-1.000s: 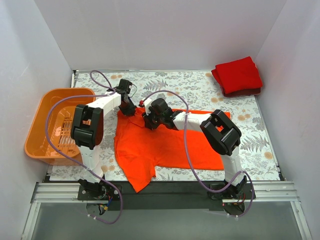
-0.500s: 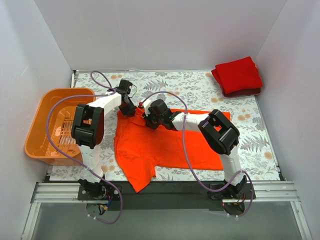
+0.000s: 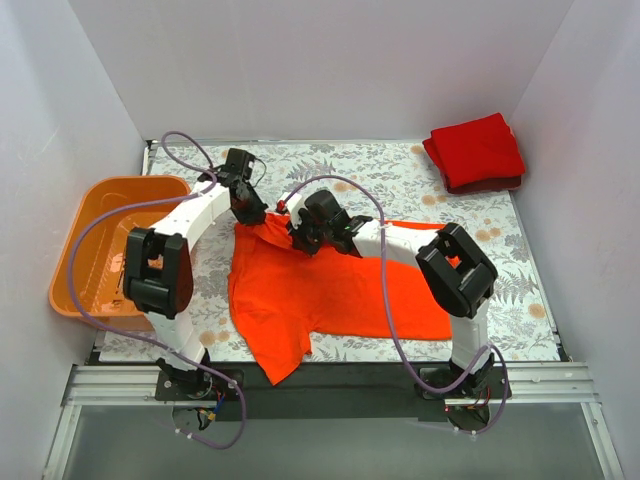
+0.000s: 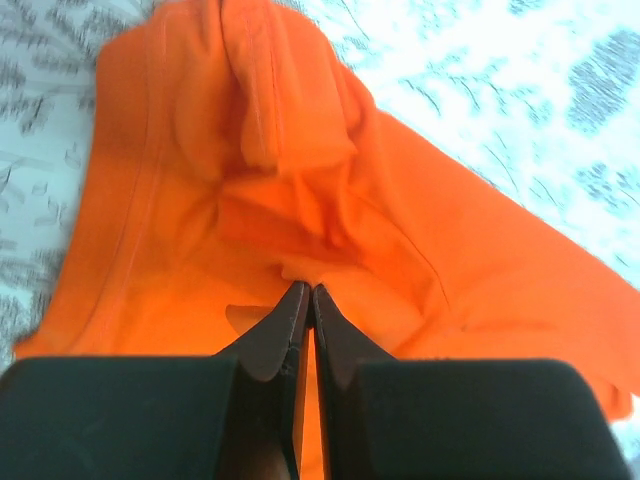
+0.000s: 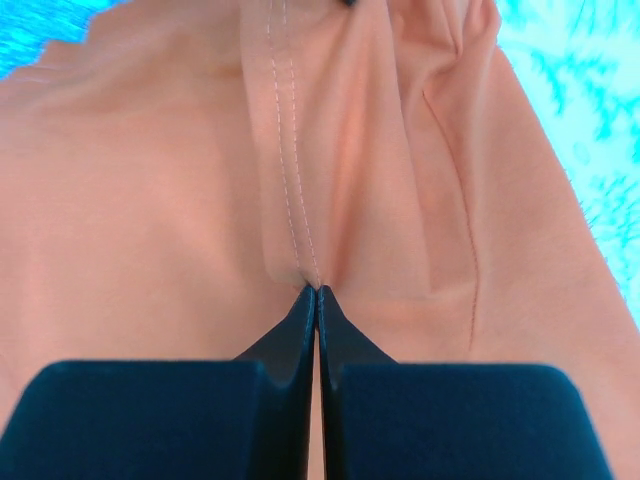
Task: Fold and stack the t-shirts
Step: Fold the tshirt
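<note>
The orange-red t-shirt (image 3: pixel 340 295) lies spread at table (image 3: pixel 400 180) centre, long axis left to right. The left gripper (image 4: pixel 306 292) and right gripper (image 5: pixel 317 292) are each pressed together, pinching its far-left edge; the body trails near and right. Wrist views show the pinched folds and a stitched seam. Only the top view shows the folded red t-shirt (image 3: pixel 478 152), far right.

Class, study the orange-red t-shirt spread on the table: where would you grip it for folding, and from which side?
I'd pinch the orange-red t-shirt along its far-left edge, coming down from above, at two spaced spots. It lies flat and limp, so only a bunched edge fits between jaws. The left gripper and right gripper are shut on such folds.
</note>
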Robot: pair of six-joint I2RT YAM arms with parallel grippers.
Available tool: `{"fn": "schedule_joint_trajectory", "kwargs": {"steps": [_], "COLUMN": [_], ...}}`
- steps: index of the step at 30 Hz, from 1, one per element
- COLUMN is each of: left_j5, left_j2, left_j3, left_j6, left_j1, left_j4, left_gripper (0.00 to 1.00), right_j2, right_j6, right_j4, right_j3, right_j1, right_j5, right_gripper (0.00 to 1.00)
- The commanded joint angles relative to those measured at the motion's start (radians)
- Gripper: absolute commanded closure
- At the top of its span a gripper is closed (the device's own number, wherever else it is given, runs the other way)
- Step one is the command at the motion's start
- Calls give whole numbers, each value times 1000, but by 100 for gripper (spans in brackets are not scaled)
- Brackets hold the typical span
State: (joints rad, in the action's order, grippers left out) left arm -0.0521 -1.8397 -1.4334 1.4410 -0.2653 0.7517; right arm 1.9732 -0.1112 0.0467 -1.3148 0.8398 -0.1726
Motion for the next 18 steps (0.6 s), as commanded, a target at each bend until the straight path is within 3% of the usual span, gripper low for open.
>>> {"fn": "schedule_joint_trajectory", "kwargs": {"steps": [1, 6, 18], "left_j5": [43, 130, 153], "left_j2": [125, 218, 341], "left_j3": [51, 166, 419], "left_j6": [21, 64, 173], "left_j1": [5, -2, -25], "left_j4": [51, 58, -18], "left_gripper": [97, 97, 95], "right_j2": [-82, -112, -57], "right_j6": [-59, -117, -220], "right_j4": [-45, -128, -215], "right_j3": [-29, -5, 15], "right_j1": [-4, -7, -18], "right_j5": [-70, -102, -96], "right_gripper": [99, 99, 98]}}
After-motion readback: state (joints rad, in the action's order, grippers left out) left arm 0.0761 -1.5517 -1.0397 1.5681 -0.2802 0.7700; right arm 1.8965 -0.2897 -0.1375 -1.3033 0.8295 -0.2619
